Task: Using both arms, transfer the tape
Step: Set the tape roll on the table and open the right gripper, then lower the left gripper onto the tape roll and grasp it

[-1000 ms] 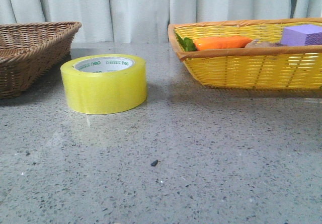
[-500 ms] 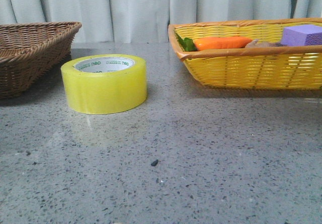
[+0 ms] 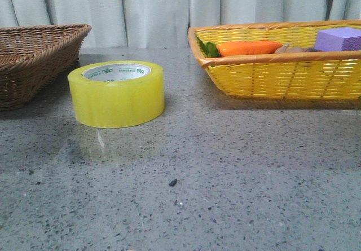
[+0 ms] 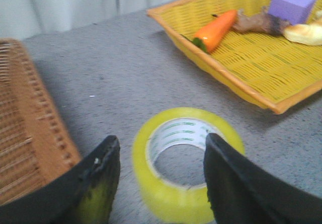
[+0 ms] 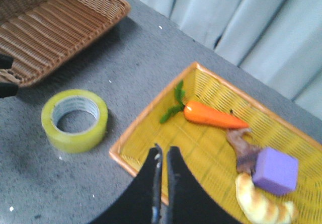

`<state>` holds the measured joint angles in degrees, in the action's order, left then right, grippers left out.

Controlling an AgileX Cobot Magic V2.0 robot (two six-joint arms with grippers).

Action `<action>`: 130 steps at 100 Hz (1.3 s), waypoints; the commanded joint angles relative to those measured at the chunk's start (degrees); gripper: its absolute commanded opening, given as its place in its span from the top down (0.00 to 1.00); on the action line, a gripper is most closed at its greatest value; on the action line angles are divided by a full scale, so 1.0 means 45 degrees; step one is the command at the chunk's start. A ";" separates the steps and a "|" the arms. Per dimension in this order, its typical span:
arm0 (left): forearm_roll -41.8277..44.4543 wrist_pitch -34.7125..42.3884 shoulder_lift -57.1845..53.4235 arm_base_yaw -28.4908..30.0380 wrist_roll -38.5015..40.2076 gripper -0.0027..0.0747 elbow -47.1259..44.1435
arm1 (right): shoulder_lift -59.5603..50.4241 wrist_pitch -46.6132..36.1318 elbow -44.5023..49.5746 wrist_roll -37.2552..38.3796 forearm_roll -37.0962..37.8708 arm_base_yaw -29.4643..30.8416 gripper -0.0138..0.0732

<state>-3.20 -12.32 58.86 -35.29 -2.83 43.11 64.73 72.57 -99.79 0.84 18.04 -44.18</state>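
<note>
Now we hold our left end effector (image 4: 158,176) wide open and empty in the air short of the tape (image 3: 117,93), flat on the worktop (image 3: 237,172) beside the brown basket (image 3: 34,59); our right end effector (image 5: 162,171) hangs closed, empty. An off-centre squeeze could skid the roll.

Blurred lettering on the tape (image 4: 187,163), near edge cropped.

Yellow-green tape (image 3: 117,93) lies flat (white core up) on the table.
</note>
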 commanded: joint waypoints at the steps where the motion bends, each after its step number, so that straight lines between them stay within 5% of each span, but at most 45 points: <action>1: -0.0035 0.0354 0.0770 -0.0461 0.0004 0.51 0.1113 | -0.1171 -0.1232 0.1103 0.0493 0.0561 0.0068 0.92; 41: -0.0118 -0.4455 0.5178 -0.1292 -0.0041 0.51 0.5308 | -0.4276 -0.1976 0.5921 0.2275 0.0797 0.0068 0.93; 116: -0.0360 -0.6318 0.7941 -0.1512 -0.0673 0.51 0.6887 | -0.4443 -0.2320 0.6519 0.2297 0.0797 0.0068 0.93; 130: -0.0386 -0.6230 0.7941 -0.1512 -0.0673 0.58 0.6887 | -0.4443 -0.2320 0.6519 0.2297 0.0797 0.0068 0.93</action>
<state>-4.12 -42.55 96.71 -41.95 -5.89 72.34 45.09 66.07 -69.24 11.10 19.40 -44.08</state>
